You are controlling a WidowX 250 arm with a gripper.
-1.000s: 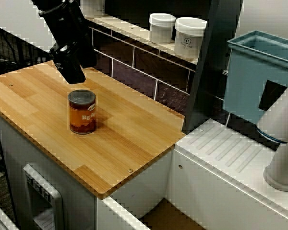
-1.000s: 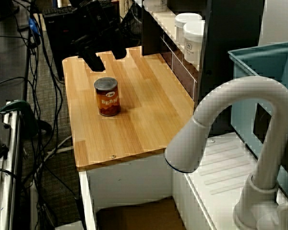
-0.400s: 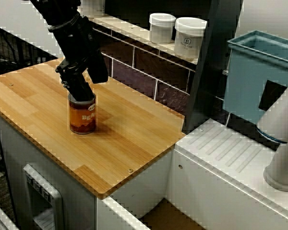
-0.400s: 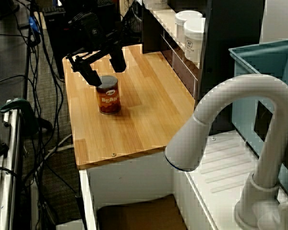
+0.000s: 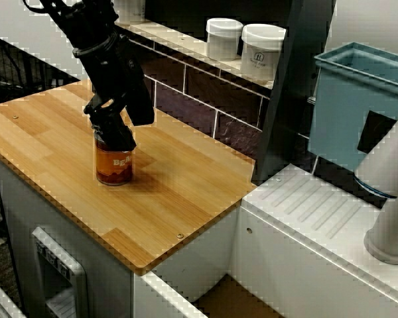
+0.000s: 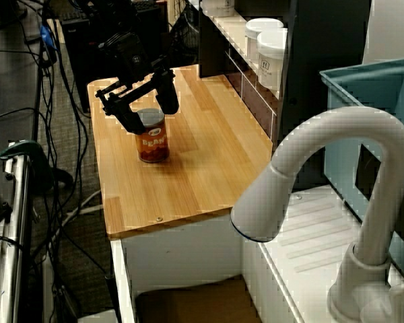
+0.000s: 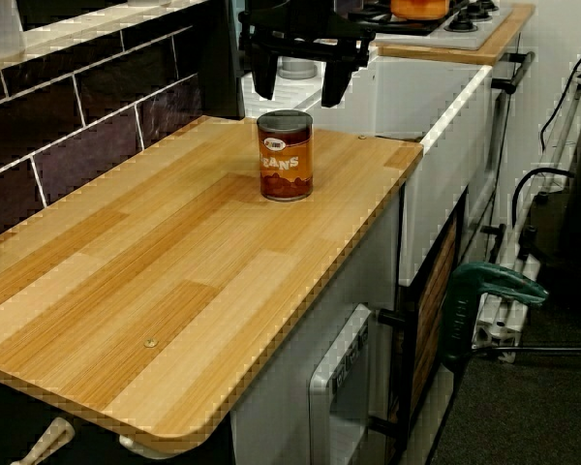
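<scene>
The gripper (image 7: 298,97) hangs spread just above the bean can (image 7: 286,160) (upright on the table (image 7: 174,271)). Its fingers (image 7: 264,82) are at 10 and 2 o'clock of the lid.

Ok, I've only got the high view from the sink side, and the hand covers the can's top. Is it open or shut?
Observer: Open. The low view along the counter shows the hand with its fingertips spread apart, higher than the can's lid.
Operator: Is anything on the lid?
Observer: No. The view past the tap shows the grey lid bare between the fingers.
</scene>
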